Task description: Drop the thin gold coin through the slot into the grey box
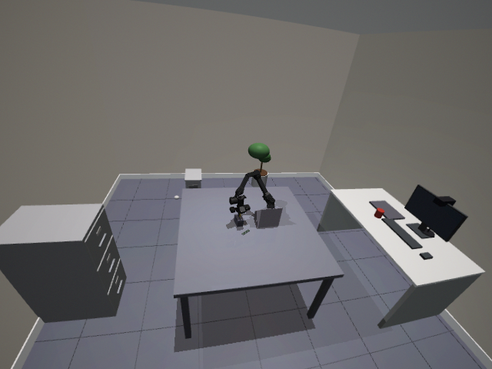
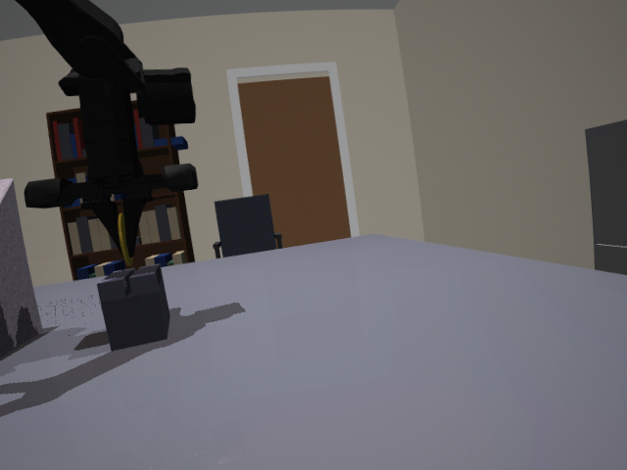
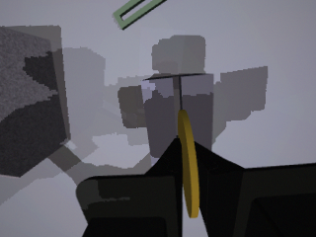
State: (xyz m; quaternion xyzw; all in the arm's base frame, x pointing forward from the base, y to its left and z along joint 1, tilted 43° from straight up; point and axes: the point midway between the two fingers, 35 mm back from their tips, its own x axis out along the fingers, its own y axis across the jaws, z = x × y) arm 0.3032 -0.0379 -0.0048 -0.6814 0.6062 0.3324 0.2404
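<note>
My gripper point(image 1: 240, 215) point(image 2: 127, 258) point(image 3: 181, 142) is shut on the gold coin point(image 2: 122, 232) point(image 3: 189, 165), which stands on edge between the fingers, leaning slightly in the exterior view. The small dark grey box point(image 1: 238, 222) point(image 2: 136, 318) point(image 3: 163, 118) stands on the table just under the coin. Its narrow slot runs across the lid; in the wrist view the coin's far end lies close to the slot's line. No clear gap shows between coin and lid in the exterior view. The fingers and coin hide the slot's near part in the wrist view. The green holder point(image 1: 243, 233) point(image 3: 118, 20) is empty.
A tall grey block point(image 1: 269, 218) point(image 2: 15, 283) point(image 3: 25, 99) stands beside the box, on the left in the wrist view and on the right in the top view. The arm's base stands behind it on the table point(image 1: 254, 262).
</note>
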